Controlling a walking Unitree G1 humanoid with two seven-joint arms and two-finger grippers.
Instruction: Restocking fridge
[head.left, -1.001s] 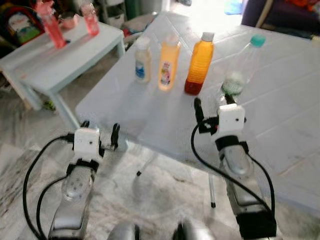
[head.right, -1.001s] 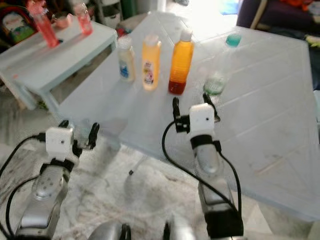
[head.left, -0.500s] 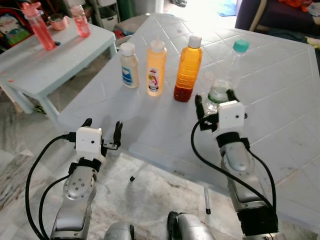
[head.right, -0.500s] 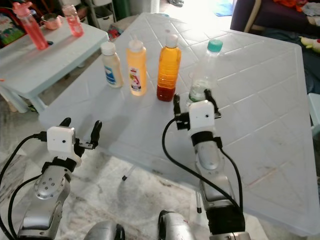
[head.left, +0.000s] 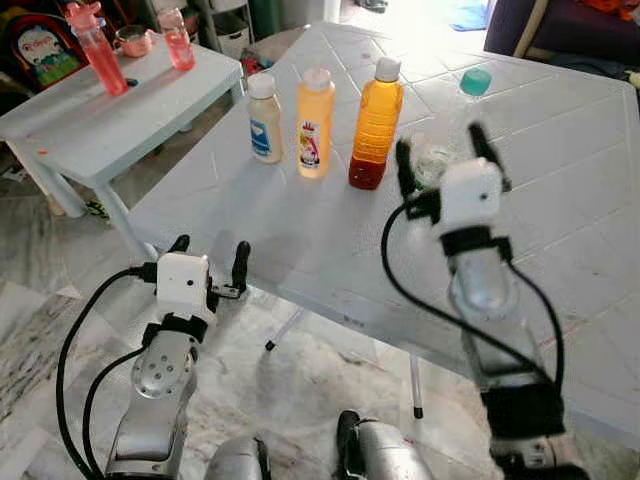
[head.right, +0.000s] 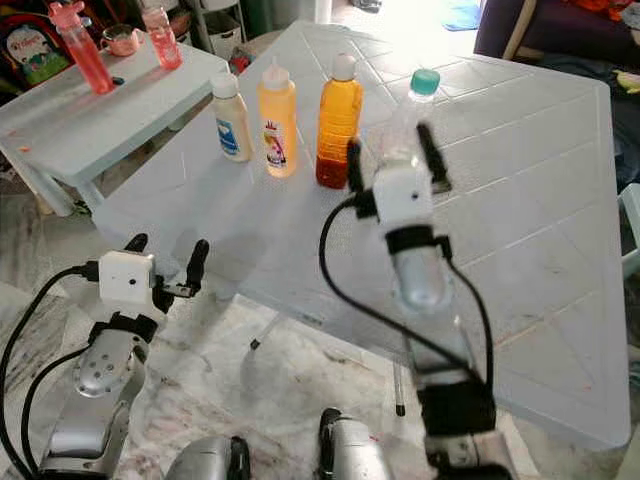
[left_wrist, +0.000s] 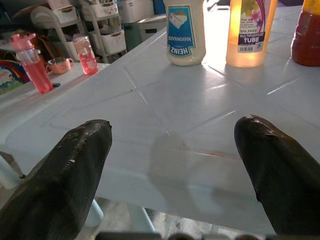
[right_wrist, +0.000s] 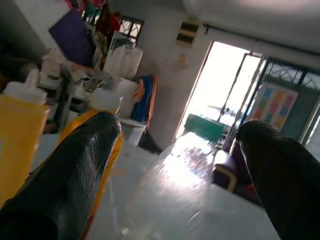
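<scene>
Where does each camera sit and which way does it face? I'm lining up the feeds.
Left and right eye views: on the head, looking down at the white table, both arms in view.
Left wrist view: along the open left gripper, at the mayonnaise bottle.
Right wrist view: along the open right gripper, around the clear water bottle.
Shared: the orange bottle.

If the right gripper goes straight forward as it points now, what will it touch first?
Most likely the clear water bottle: the right gripper is open, its fingers straddling that bottle. The exact depth is unclear.
</scene>
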